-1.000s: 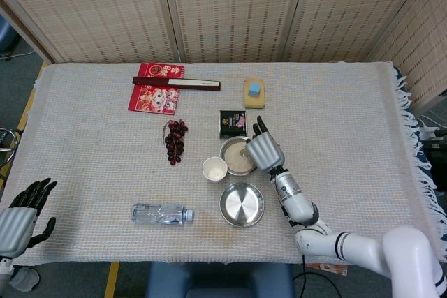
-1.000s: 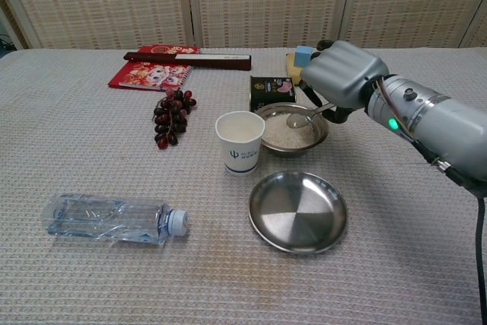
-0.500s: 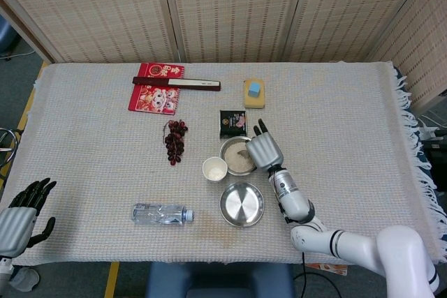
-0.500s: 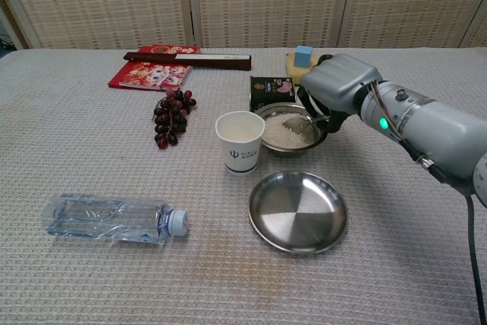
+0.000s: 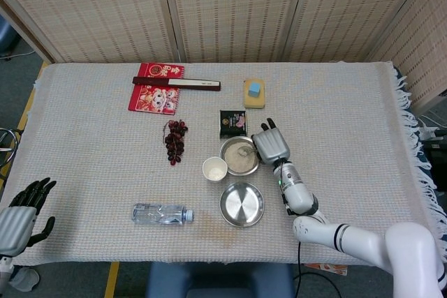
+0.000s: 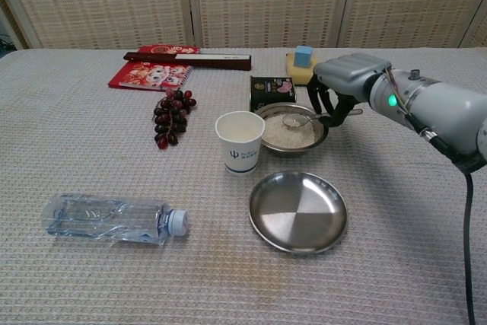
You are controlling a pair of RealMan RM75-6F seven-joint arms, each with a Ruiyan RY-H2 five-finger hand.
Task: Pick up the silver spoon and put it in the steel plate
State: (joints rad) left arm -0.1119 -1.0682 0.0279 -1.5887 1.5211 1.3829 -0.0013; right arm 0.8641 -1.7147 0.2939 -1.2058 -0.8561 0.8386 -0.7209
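The silver spoon lies with its scoop on the rice in a steel bowl, and its handle points right. My right hand hangs over the bowl's right rim, fingers curled down around the handle, whose end sticks out past them. From the head view that hand sits right beside the bowl. The steel plate lies bare in front of the bowl, also seen as a plate from above. My left hand hangs past the table's left front corner, fingers apart, holding nothing.
A paper cup stands left of the bowl. Behind it lie a black packet, a yellow sponge with a blue block, grapes and a red booklet. A water bottle lies at the front left.
My right hand has sunk a little and turned so its fingers point down over the spoon handle. The spoon stays in the bowl, and the left hand has not moved.
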